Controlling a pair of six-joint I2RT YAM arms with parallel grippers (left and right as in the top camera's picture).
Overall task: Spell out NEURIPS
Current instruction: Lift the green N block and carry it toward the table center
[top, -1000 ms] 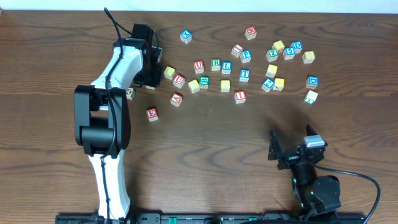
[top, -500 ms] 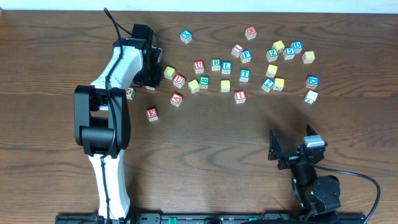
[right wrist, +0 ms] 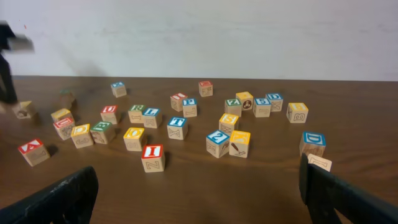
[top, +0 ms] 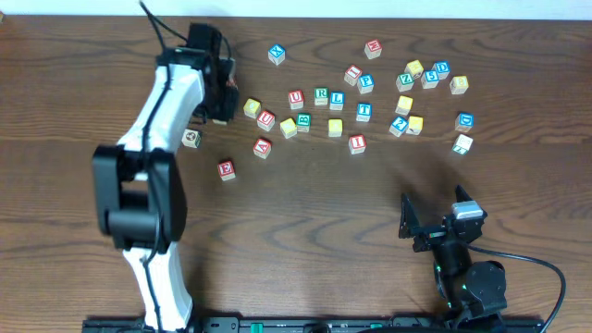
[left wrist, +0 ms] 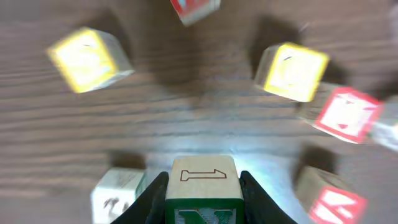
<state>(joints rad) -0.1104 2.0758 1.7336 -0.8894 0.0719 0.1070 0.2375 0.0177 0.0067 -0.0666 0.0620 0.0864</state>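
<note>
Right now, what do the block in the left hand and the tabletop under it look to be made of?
The held block looks like pale, unvarnished wood. Its top face is matte with faint grain and a printed dark outline, and the face below carries green paint. The table is dark brown with wood grain and a slight sheen where light reflects. Whether it is solid wood or laminate cannot be told.

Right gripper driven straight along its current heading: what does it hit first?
Likely the red I cube, nearest and just left of centre between the fingers of the open right gripper. Blue Z cube lies farther, right of centre. Depth unclear.
</note>
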